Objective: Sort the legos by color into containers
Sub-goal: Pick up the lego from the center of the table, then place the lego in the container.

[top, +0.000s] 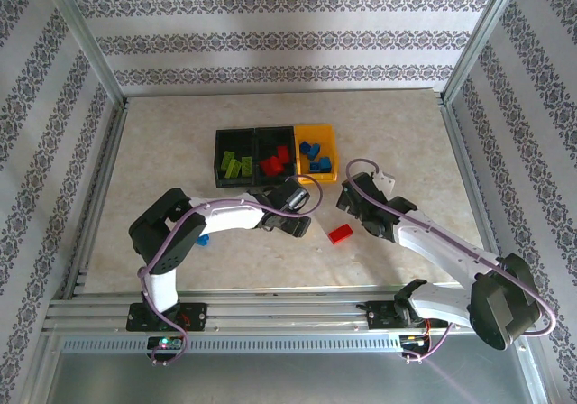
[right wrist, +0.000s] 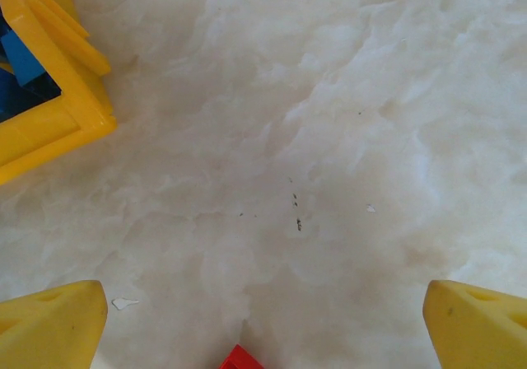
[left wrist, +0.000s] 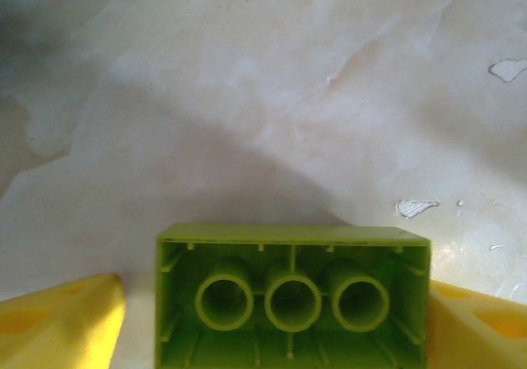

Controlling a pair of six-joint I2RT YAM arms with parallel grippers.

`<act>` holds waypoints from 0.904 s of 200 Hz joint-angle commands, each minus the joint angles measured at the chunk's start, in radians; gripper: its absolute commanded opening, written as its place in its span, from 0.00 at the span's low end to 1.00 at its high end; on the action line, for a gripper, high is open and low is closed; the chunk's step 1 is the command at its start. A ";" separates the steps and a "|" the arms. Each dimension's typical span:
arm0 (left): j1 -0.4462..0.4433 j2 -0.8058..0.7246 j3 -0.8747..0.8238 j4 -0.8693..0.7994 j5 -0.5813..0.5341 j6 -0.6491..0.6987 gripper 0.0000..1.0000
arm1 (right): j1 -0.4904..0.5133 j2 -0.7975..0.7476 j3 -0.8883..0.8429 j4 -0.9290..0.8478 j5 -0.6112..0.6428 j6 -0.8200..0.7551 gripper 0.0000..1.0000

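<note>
A lime green lego (left wrist: pixel 292 295) lies underside-up between my left gripper's yellow fingers (left wrist: pixel 66 319). The right finger touches it and a gap remains on the left, so my left gripper (top: pixel 296 216) is open around it, just below the containers. The left black bin (top: pixel 219 162) holds green legos, the middle black bin (top: pixel 257 156) red ones, and the yellow bin (top: pixel 317 133) blue ones. A red lego (top: pixel 341 234) lies on the table between the two grippers. My right gripper (top: pixel 348 198) is open and empty above the table, with the red lego's corner (right wrist: pixel 240 359) at the bottom edge.
A blue lego (top: pixel 202 239) sits beside the left arm's elbow. The yellow bin's corner (right wrist: pixel 58 122) shows at the upper left of the right wrist view. Metal frame posts and patterned walls enclose the table (top: pixel 162 151).
</note>
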 commanded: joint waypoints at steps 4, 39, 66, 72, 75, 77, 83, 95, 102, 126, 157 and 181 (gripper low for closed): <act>-0.009 0.019 0.020 -0.033 -0.026 0.006 0.76 | 0.018 -0.014 -0.018 -0.017 0.002 0.026 0.98; -0.009 -0.012 0.001 -0.011 -0.037 -0.008 0.69 | 0.052 -0.011 -0.029 -0.015 -0.018 0.049 0.98; -0.008 -0.047 -0.018 0.004 -0.051 -0.017 0.67 | 0.070 0.007 -0.031 -0.025 -0.017 0.064 0.98; -0.009 -0.059 -0.024 0.006 -0.056 -0.020 0.67 | 0.074 0.010 -0.031 -0.027 -0.018 0.068 0.98; -0.008 -0.066 -0.027 0.006 -0.061 -0.020 0.67 | 0.076 0.012 -0.031 -0.028 -0.018 0.071 0.98; -0.007 -0.070 -0.029 0.006 -0.064 -0.021 0.67 | 0.078 0.013 -0.031 -0.028 -0.019 0.071 0.98; -0.007 -0.084 -0.035 0.006 -0.072 -0.023 0.67 | 0.081 0.016 -0.031 -0.029 -0.021 0.075 0.98; -0.007 -0.116 -0.050 0.006 -0.095 -0.026 0.67 | 0.092 0.025 -0.031 -0.032 -0.025 0.084 0.98; -0.006 -0.136 -0.060 0.003 -0.109 -0.028 0.66 | 0.100 0.029 -0.033 -0.032 -0.027 0.087 0.98; 0.004 -0.220 -0.097 0.006 -0.149 -0.040 0.66 | 0.130 0.048 -0.031 -0.037 -0.018 0.106 0.98; 0.043 -0.334 -0.134 -0.010 -0.198 -0.048 0.66 | 0.159 0.077 -0.021 -0.040 -0.018 0.126 0.98; 0.099 -0.395 -0.138 -0.036 -0.226 -0.032 0.67 | 0.171 0.101 -0.007 -0.046 -0.018 0.131 0.98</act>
